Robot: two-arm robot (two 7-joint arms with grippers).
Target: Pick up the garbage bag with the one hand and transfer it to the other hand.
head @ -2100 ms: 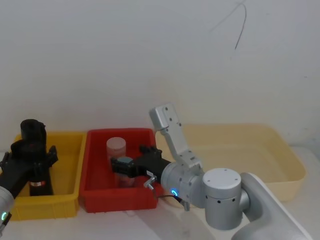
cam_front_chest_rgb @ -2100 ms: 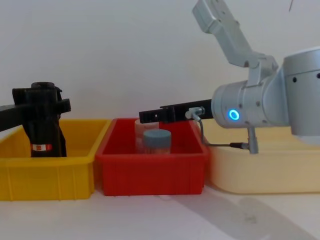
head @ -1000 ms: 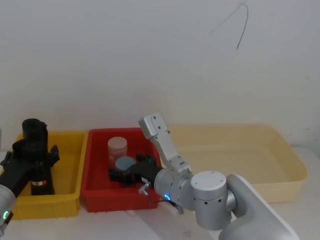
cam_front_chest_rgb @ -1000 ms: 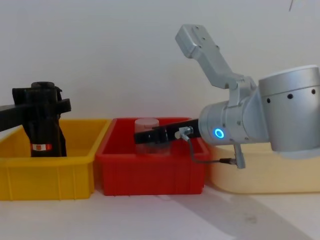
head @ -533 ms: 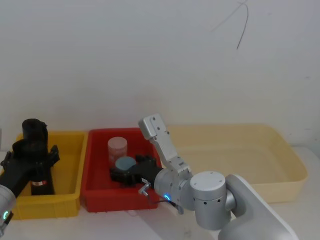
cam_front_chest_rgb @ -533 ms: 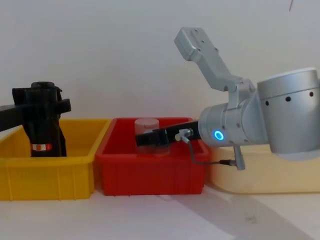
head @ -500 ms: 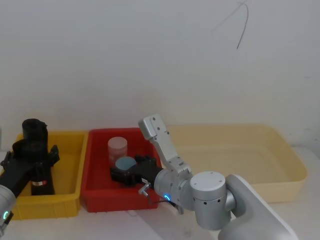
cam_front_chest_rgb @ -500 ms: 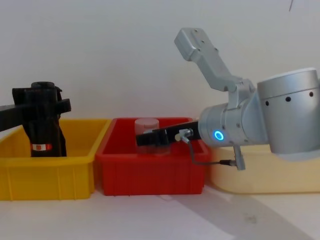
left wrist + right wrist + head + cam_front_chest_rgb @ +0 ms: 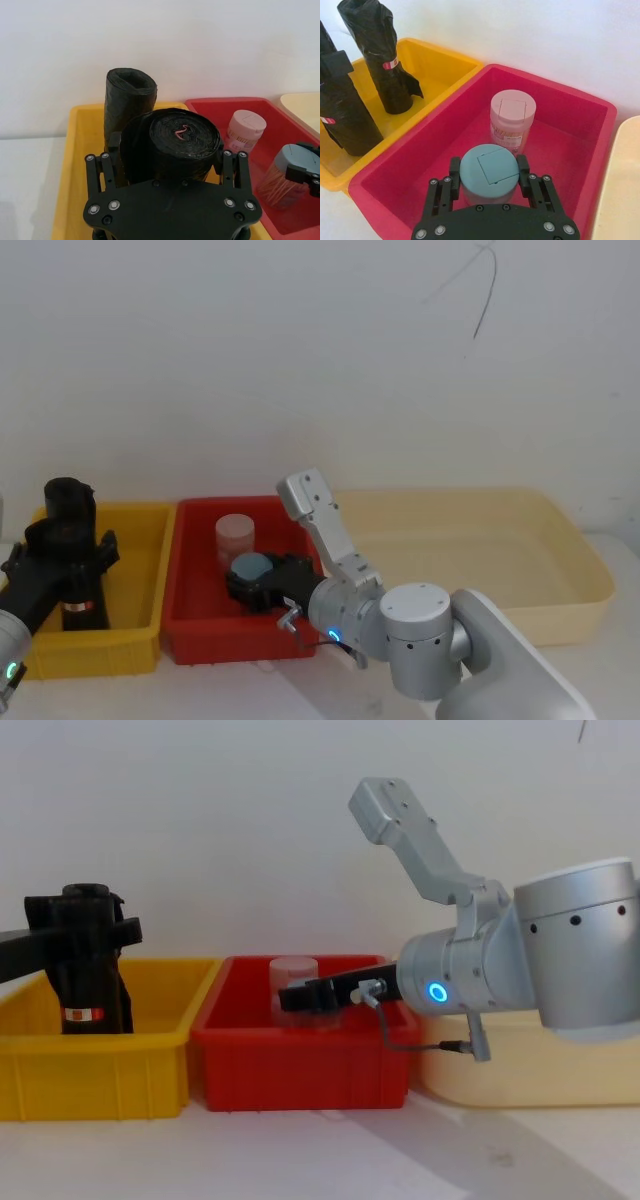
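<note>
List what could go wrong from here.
1. The right gripper is closed around the blue-lidded jar in the red bin, so it likely cannot receive the garbage bag roll that the left gripper has between its open fingers in the yellow bin.
2. A second roll stands close by the first one; lifting may topple it.

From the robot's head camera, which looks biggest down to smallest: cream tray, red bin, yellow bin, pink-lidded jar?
1. cream tray
2. red bin and yellow bin, about alike, so unranked
3. pink-lidded jar
</note>
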